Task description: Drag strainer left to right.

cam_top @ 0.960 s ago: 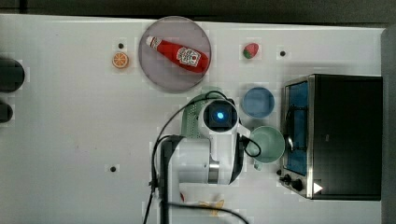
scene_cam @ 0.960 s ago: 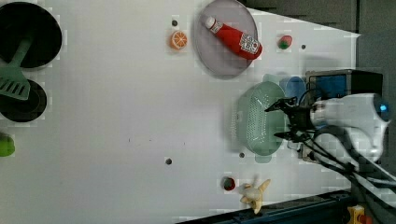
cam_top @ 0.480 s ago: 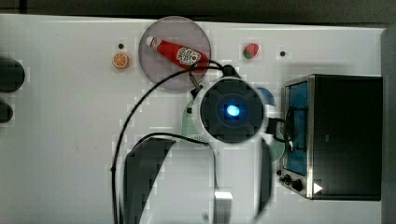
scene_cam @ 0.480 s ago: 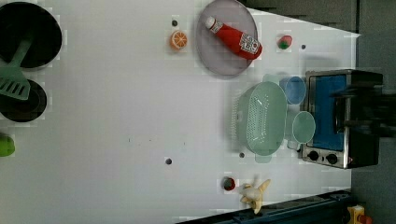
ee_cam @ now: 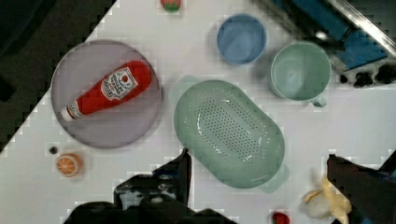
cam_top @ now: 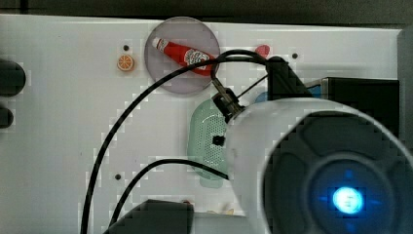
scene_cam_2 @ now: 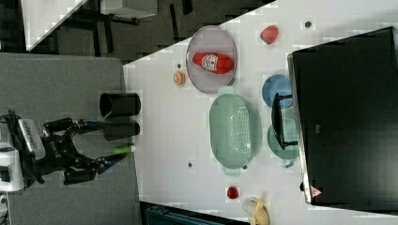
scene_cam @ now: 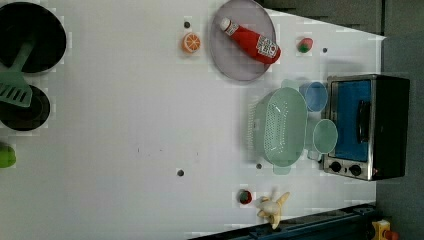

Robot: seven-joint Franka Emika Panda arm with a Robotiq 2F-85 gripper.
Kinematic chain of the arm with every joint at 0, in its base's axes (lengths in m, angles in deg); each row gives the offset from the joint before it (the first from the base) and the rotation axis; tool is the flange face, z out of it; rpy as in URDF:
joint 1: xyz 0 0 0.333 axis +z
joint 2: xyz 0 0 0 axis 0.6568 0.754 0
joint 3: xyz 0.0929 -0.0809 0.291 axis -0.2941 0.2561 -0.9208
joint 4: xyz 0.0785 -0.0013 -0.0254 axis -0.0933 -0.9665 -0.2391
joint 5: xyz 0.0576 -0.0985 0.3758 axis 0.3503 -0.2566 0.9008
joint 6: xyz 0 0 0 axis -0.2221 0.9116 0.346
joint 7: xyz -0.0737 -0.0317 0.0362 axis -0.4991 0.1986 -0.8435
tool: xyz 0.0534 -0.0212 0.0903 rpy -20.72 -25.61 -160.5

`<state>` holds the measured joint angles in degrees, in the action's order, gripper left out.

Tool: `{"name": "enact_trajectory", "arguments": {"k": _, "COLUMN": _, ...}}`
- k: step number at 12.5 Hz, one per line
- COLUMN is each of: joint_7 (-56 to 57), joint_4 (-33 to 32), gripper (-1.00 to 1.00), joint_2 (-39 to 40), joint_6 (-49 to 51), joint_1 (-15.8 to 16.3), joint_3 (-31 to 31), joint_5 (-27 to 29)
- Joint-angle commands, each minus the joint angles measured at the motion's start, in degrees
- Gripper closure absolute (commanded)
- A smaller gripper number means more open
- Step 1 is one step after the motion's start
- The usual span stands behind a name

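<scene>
White counter (scene_cam: 125,130) carries the strainer (scene_cam: 280,126), resting beside the toaster oven (scene_cam: 367,125). My gripper (ee_cam: 257,179) hangs spread and empty above it. Light, stiff plastic likely slides easily; I'd hook its rim.

The strainer (scene_cam: 278,127) is hemmed in on the left view's right by the blue bowl (scene_cam: 314,95), mug (scene_cam: 324,136) and toaster oven (scene_cam: 367,126); open tabletop (scene_cam: 125,130) is left on the left view's left.

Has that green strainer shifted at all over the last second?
No. In the left view the strainer sits in the same spot as before, just left of the toaster oven, beside the blue bowl and mug.
</scene>
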<state>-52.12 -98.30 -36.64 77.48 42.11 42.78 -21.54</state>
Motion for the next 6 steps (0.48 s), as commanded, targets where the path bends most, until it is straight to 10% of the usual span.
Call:
{"name": "enact_trajectory", "arguments": {"k": 1, "joint_7": 3.94, "joint_4": -3.07, "gripper": -1.0, "joint_2": 3.25, "joint_6": 2.1, "joint_1": -0.24, "joint_3": -0.09, "joint_5": 0.45}}
{"name": "enact_trajectory", "arguments": {"k": 6, "joint_7": 3.93, "joint_4": -3.36, "gripper": -1.0, "joint_2": 3.73, "joint_6": 2.53, "joint_1": -0.23, "joint_3": -0.16, "joint_5": 0.45}}
